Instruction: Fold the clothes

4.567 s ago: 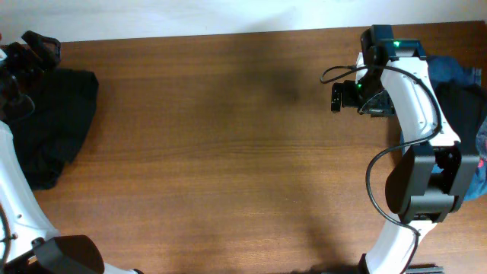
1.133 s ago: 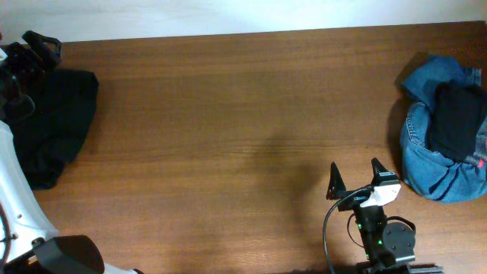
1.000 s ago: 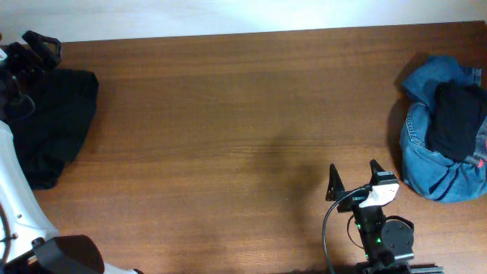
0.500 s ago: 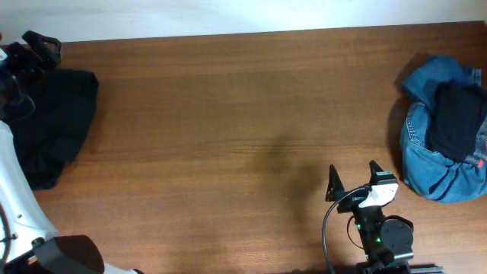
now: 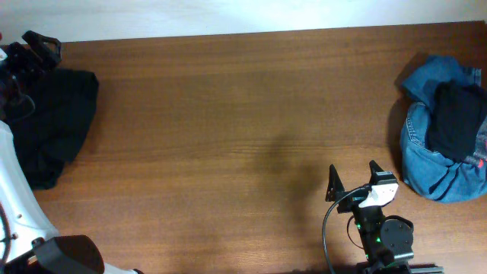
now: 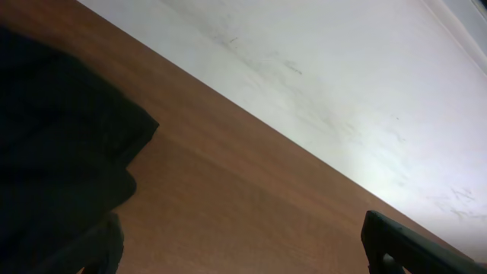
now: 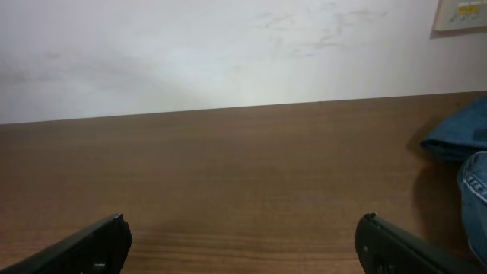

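A long brown wooden table (image 5: 228,114) runs up to a plain white wall (image 7: 228,53). A crumpled black fabric garment (image 5: 53,114) lies at its left edge, by the left gripper (image 6: 242,228), which is spread wide and empty. A blue denim heap (image 5: 422,164) topped with black cloth (image 5: 456,118) sits at the right edge, with open wood between. Near the front edge, the right gripper (image 5: 354,171) gapes, holding nothing

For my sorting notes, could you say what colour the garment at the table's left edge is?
The garment is black, best seen in the overhead view.
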